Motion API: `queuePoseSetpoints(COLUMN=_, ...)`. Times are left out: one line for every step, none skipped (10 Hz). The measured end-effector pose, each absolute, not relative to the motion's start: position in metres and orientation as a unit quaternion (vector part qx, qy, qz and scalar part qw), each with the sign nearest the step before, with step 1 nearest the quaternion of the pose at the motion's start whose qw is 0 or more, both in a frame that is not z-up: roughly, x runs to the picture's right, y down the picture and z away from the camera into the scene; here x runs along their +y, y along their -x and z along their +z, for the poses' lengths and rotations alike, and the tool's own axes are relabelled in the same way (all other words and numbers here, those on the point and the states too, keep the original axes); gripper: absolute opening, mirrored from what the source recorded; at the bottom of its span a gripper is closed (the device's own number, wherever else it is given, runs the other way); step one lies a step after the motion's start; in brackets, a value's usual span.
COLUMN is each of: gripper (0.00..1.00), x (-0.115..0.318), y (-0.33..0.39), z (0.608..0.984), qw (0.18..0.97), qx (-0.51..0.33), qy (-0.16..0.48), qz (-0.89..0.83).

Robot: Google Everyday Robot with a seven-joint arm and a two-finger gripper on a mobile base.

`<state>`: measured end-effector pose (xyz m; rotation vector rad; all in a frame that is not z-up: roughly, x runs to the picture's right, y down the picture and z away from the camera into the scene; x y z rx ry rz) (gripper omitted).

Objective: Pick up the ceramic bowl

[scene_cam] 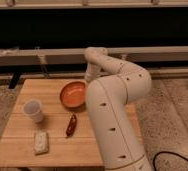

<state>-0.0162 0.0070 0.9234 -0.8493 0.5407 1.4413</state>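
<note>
The ceramic bowl (pixel 73 95) is round, shallow and orange-red with a darker rim. It sits upright at the back middle of the wooden table (pixel 22 150). My white arm rises from the bottom of the view, bends at the right and reaches left and down toward the bowl's right rim. My gripper (pixel 89 78) is at the end of that reach, just right of the bowl, and is largely hidden behind the arm's forearm. I cannot tell whether it touches the bowl.
A small translucent white cup (pixel 33 110) stands left of the bowl. A dark red oblong item (pixel 71 125) lies in front of the bowl. A pale packet (pixel 41 142) lies near the front left. A black cable (pixel 177 159) lies on the floor at right.
</note>
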Motion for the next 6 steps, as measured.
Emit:
queuePoseSetpoints(gripper=0.01, x=0.003, y=0.018, z=0.921, qw=0.64, qx=0.233, qy=0.374, qz=0.63)
queuePoseSetpoints(gripper=0.01, x=0.001, y=0.019, z=0.92, qw=0.642, qx=0.228, qy=0.378, qz=0.627)
queuePoseSetpoints(gripper=0.01, x=-0.001, y=0.018, z=0.919, qw=0.643, qx=0.226, qy=0.379, qz=0.626)
queuePoseSetpoints(gripper=0.01, x=-0.003, y=0.018, z=0.918, qw=0.644, qx=0.224, qy=0.38, qz=0.625)
queuePoseSetpoints(gripper=0.01, x=-0.005, y=0.018, z=0.916, qw=0.645, qx=0.223, qy=0.38, qz=0.624)
queuePoseSetpoints(gripper=0.01, x=-0.008, y=0.019, z=0.913, qw=0.647, qx=0.221, qy=0.382, qz=0.623)
